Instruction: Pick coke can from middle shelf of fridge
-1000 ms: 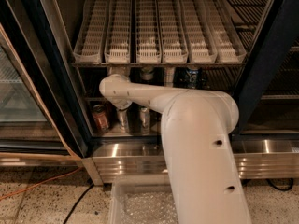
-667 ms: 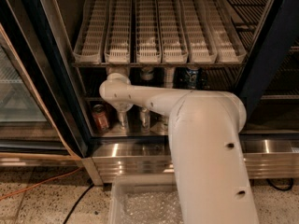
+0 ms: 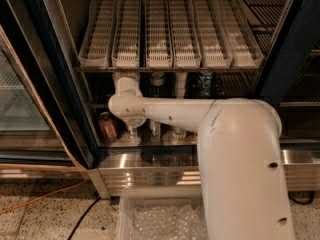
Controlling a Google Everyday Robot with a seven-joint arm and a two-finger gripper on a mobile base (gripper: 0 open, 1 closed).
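Observation:
My white arm (image 3: 235,154) reaches into the fridge (image 3: 55,74), whose door stands open. The gripper (image 3: 126,80) is at the left end of the middle shelf (image 3: 98,105), just under the white slotted lanes (image 3: 160,34). The lanes' front edge and my own wrist cover it. The coke can is hidden; no red can shows on the middle shelf. A dark bottle (image 3: 157,79), a pale can (image 3: 180,84) and a dark blue can (image 3: 205,84) stand on that shelf to the right of the gripper.
On the steel floor below stand a dull orange-red can (image 3: 106,126) and silver cans (image 3: 155,129). The ribbed steel base panel (image 3: 150,174) is in front. A clear bin (image 3: 160,219) sits on the floor by my base. An orange cable (image 3: 40,201) lies at the left.
My arm's thick near link has swung to the right. The wrist has stayed at the left end of the middle shelf, a touch higher.

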